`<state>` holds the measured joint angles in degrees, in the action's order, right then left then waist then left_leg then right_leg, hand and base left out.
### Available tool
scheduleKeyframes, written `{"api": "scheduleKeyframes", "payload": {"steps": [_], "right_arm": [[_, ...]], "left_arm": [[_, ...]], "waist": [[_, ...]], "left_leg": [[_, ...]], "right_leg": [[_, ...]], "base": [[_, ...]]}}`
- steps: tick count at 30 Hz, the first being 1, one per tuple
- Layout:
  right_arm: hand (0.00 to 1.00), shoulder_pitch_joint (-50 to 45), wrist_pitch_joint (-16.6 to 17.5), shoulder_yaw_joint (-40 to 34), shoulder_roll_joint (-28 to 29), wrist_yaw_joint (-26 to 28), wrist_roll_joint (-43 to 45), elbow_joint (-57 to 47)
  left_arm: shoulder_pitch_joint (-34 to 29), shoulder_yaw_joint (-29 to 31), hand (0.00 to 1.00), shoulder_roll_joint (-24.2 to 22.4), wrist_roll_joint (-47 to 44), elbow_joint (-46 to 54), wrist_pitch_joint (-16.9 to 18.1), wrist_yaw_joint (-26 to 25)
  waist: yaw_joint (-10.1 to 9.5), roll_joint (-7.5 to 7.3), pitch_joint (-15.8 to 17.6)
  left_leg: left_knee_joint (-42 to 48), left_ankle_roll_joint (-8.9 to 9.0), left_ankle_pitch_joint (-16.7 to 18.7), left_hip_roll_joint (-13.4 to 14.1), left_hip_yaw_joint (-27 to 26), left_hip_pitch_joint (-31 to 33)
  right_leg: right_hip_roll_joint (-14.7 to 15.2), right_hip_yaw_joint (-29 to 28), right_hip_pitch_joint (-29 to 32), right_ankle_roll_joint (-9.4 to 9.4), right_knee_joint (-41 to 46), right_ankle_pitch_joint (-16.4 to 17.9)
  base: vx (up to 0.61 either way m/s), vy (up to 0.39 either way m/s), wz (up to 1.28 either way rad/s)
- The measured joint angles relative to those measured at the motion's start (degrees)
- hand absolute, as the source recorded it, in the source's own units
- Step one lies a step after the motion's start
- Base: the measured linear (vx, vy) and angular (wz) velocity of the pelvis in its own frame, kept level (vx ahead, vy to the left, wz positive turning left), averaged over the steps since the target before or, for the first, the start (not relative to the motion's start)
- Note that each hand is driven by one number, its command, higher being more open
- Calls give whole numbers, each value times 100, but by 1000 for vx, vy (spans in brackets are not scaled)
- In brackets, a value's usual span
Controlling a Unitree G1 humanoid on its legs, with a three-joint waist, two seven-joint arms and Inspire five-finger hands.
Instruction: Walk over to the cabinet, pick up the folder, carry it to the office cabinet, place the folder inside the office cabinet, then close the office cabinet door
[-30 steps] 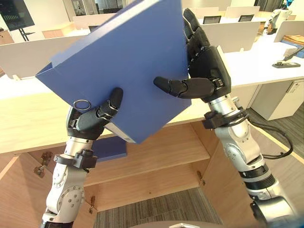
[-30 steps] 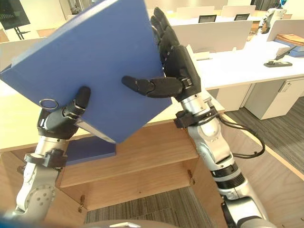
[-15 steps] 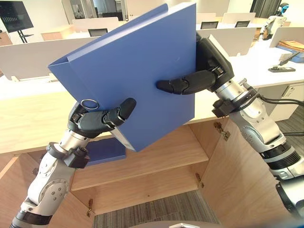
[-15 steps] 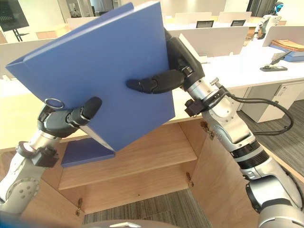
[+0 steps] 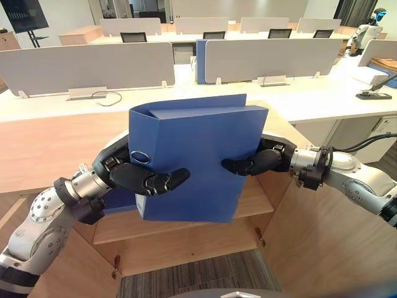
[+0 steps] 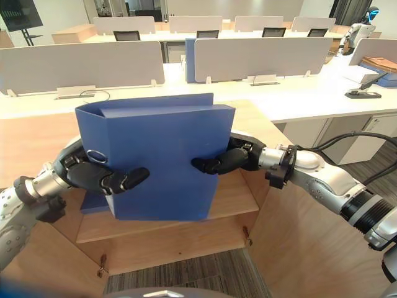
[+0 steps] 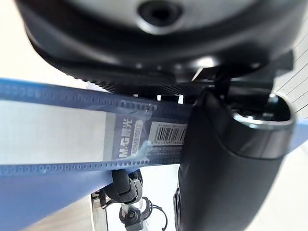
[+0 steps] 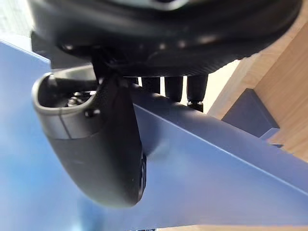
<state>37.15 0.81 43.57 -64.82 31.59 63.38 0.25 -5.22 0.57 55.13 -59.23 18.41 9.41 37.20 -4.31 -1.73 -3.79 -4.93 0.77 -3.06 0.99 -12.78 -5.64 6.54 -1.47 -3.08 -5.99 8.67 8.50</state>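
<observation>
A blue folder (image 5: pixel 198 161) stands upright in the air in front of the open wooden cabinet (image 5: pixel 254 198), held between both hands. My left hand (image 5: pixel 133 177) grips its spine side just below the metal ring, thumb lying across the front cover. My right hand (image 5: pixel 263 161) clamps the opposite edge, thumb on the front and fingers behind. In the left wrist view the thumb (image 7: pixel 226 163) presses on the labelled spine (image 7: pixel 57 139). In the right wrist view the thumb (image 8: pixel 101 154) lies on the blue cover (image 8: pixel 216 178).
A second blue folder (image 6: pixel 93 203) lies flat on the cabinet's upper shelf, behind my left hand. The cabinet's door (image 5: pixel 310 242) stands open on the right. Behind the wooden top (image 5: pixel 49 143) run white desks with grey partitions (image 5: pixel 87 65).
The folder has come down from a high, tilted hold to upright at the cabinet's opening. Both arms lowered and stretched forward; the right hand's fingers, straight before, now close round the edge.
</observation>
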Motion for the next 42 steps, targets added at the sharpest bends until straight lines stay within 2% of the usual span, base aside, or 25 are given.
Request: {"api": "scheduleKeyframes", "payload": {"steps": [3,8,11,13,16,18,20,22,24,28,33,42], "right_arm": [[0,-55,6,-380,40,224,-33,-115],[0,-187,5,-709,407,222,-284,-186],[0,-227,-9,-923,582,185,-653,-271],[0,-278,-15,-985,565,165,-825,-334],[0,-403,-64,-1017,488,137,-1377,-520],[0,-440,-123,-1017,415,150,-1646,-654],[0,-438,-138,-1070,480,133,-1633,-853],[0,-434,59,-1280,830,103,-1566,-1393],[0,-414,240,-1351,896,86,-1402,-1770],[0,-165,314,-1494,1005,57,-1409,-2064],[0,-123,321,-1536,1149,16,-1488,-2127],[0,46,299,-1541,1248,17,-2108,-2346]], "left_arm": [[0,185,100,-209,-160,-6,32,181],[7,296,100,-650,-356,-96,264,342],[-214,77,100,-1139,-602,-623,315,455],[-370,-100,100,-1195,-616,-806,319,453],[-776,-857,100,-1187,-478,-1665,282,270],[-875,-1357,100,-1115,-22,-2252,230,131],[-943,-2043,100,-923,677,-2828,18,140],[-944,-3074,100,-911,2004,-3883,-343,178],[-989,-3518,100,-964,2904,-4465,-465,237],[-864,-3386,100,-1266,3789,-4930,-280,360],[-665,-3274,100,-1704,4249,-5414,9,537],[-617,-2342,100,-2440,5439,-6118,600,774]], "waist": [[-7,-29,17],[-15,-89,35],[1,-111,50],[12,-129,60],[41,-129,86],[69,-117,115],[154,-99,167],[316,-69,192],[334,-104,196],[207,-136,196],[212,-134,188],[167,-52,131]], "left_leg": [[0,3,2,-24,64,3],[0,7,5,-34,96,36],[0,6,5,-39,105,62],[0,7,5,-42,119,73],[0,7,8,-49,129,83],[0,7,9,-56,142,88],[0,7,9,-59,143,88],[-2,1,29,-47,116,91],[-1,11,38,-25,96,84],[-2,8,36,-29,121,73],[-6,-13,20,-67,158,81],[-8,-29,-9,-70,245,156]], "right_leg": [[25,60,1,-10,35,44],[33,105,16,-13,42,49],[37,115,31,-14,45,49],[37,132,32,-14,43,48],[47,150,34,-18,40,51],[56,162,34,-27,42,57],[61,162,34,-30,47,59],[69,146,56,-40,48,67],[64,157,62,-38,51,67],[65,258,53,-34,77,70],[127,307,52,-29,98,84],[101,419,54,-28,70,79]], "base": [[-16,-5,9],[-3,-3,2],[0,0,0],[-8,-4,3],[-3,-1,1],[0,0,0],[0,0,0],[-8,-1,-7],[3,-2,-4],[-22,-10,3],[-39,5,5],[-10,-13,5]]}}
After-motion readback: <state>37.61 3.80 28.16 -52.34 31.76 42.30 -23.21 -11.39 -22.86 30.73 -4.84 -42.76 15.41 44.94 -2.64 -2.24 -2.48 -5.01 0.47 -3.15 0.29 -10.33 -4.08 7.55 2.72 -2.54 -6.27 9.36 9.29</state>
